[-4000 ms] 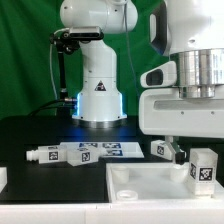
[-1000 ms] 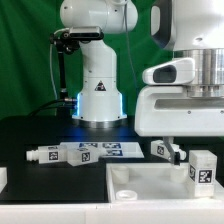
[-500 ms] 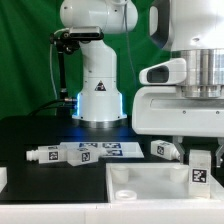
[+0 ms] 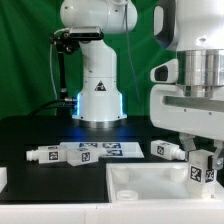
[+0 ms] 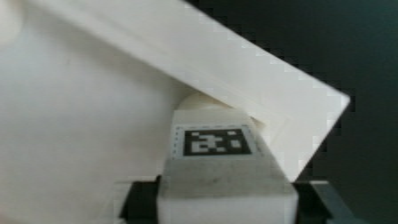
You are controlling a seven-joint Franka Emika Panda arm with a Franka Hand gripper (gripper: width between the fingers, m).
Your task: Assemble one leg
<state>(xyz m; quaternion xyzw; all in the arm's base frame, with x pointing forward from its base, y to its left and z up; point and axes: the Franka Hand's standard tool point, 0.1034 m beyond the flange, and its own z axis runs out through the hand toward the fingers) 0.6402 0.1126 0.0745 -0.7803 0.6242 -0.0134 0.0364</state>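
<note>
My gripper (image 4: 203,160) hangs at the exterior view's right and is shut on a white leg (image 4: 202,170) with a square tag, held upright at the near right corner of the large white panel (image 4: 150,185). In the wrist view the leg (image 5: 217,150) fills the space between the two dark fingers (image 5: 150,198), its tag facing the camera, with the panel's corner (image 5: 178,60) just beyond it. Whether the leg touches the panel I cannot tell. Other legs lie on the table: two end to end (image 4: 62,154) at the left and one (image 4: 163,150) beside the gripper.
The marker board (image 4: 118,149) lies flat behind the panel, between the loose legs. The arm's white base (image 4: 98,95) stands at the back centre before a green curtain. A small white part (image 4: 3,178) sits at the exterior view's left edge.
The arm's wrist has turned. The held leg has moved slightly with it and stays at the panel's corner.
</note>
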